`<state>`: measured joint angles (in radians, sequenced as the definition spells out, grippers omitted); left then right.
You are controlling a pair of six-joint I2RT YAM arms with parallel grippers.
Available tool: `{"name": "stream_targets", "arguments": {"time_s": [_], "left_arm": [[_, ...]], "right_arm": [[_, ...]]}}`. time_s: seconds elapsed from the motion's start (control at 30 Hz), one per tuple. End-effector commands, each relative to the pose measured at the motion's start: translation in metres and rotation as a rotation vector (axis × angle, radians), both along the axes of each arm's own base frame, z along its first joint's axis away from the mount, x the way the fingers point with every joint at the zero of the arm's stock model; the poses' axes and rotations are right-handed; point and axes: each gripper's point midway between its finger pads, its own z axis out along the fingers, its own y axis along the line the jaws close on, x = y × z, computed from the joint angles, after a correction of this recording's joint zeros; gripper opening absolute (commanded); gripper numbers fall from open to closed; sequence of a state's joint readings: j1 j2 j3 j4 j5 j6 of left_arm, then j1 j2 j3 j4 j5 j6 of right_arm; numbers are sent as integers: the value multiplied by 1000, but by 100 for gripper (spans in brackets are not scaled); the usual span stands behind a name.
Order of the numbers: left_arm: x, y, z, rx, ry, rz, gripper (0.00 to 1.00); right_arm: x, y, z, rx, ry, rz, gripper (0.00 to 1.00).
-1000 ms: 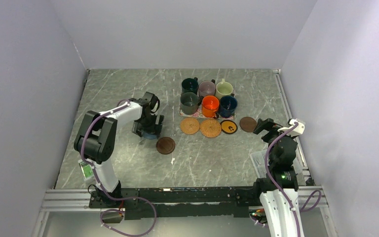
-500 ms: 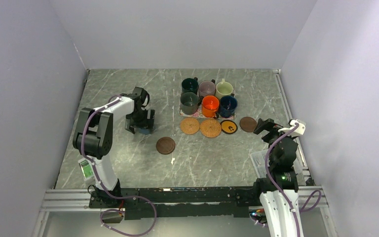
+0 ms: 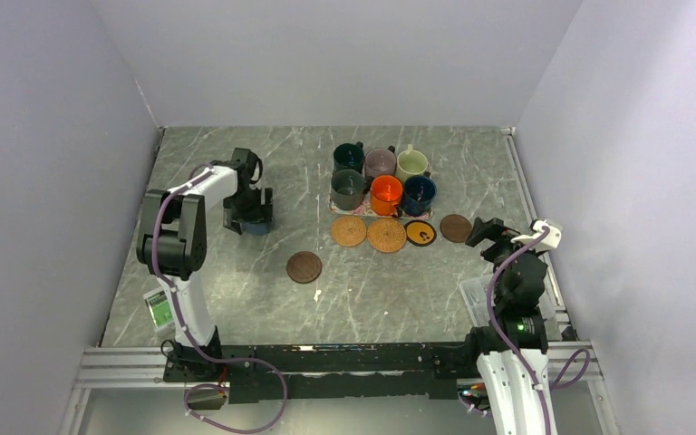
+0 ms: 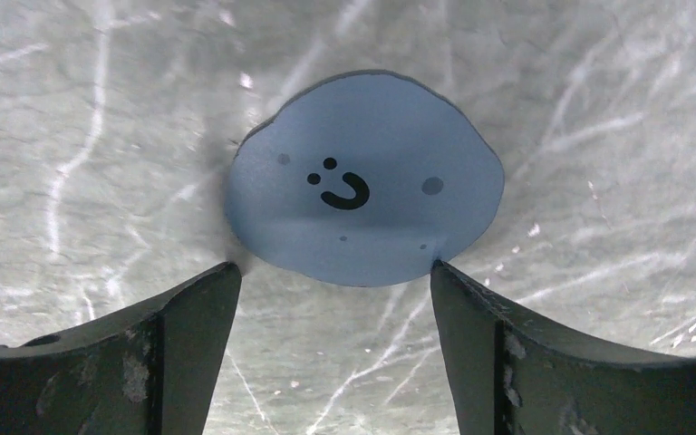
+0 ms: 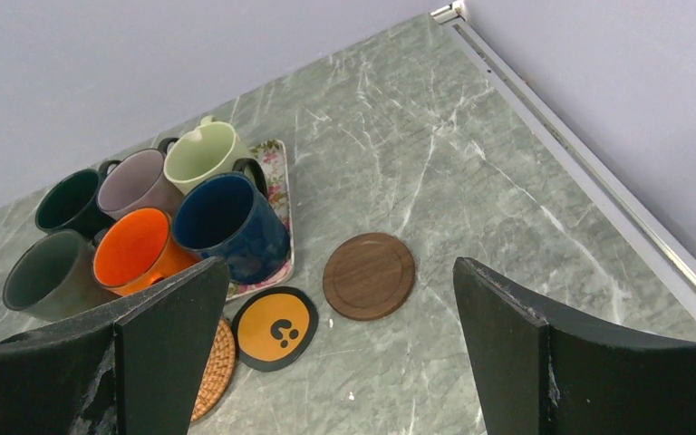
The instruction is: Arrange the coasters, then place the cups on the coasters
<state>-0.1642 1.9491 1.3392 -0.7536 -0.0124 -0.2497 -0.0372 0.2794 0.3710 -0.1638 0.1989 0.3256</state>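
The left arm [image 3: 201,184] is stretched far-left, its left gripper [image 4: 329,272] open around the grey-blue coaster [image 4: 362,181]; the right gripper [image 5: 340,265] is held open.

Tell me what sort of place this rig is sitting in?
Probably a lab test booth, not a home: plain pale walls box in the grey marble-patterned tabletop, a metal mounting rail runs along its near edge, and six small coloured mugs stand clustered on a floral rectangular mat.
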Motion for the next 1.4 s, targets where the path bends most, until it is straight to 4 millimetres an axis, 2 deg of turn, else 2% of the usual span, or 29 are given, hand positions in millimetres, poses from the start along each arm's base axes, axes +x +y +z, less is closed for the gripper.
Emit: {"name": "stream_targets", "arguments": {"time_s": [0.0,0.2,0.43,0.6,0.7,0.87,1.0,1.1,1.17,1.27,1.37], "left_arm": [[10,18,-29,-22,9,62,84],[19,42,-25,-19,-23,136,84],[55,43,-28,-27,-65,160,84],[57,44,-34,-22,-56,141,84],[66,41,-16,-45,-120,142,84],[74,28,37,-91,-267,121,88],[62,12,68,-143,-326,100,93],[44,-2,74,-164,-292,75,94],[32,-14,72,-167,-263,31,94],[9,-28,58,-173,-172,-37,94],[-6,-22,44,-137,-119,-52,94]], "right_arm": [[-1,0,26,9,-80,0,100],[-1,1,26,13,-81,4,100],[0,2,23,12,-65,7,100],[-3,-2,27,0,-72,-13,100],[-3,-2,28,-2,-78,-14,100],[-1,-2,26,-2,-60,-10,100],[-1,-2,25,-6,-54,-12,100],[-2,-4,24,-6,-53,-19,100],[-2,-4,24,-7,-55,-24,100],[-3,-5,23,-9,-47,-30,100],[-2,-5,21,-8,-43,-29,100]]}}
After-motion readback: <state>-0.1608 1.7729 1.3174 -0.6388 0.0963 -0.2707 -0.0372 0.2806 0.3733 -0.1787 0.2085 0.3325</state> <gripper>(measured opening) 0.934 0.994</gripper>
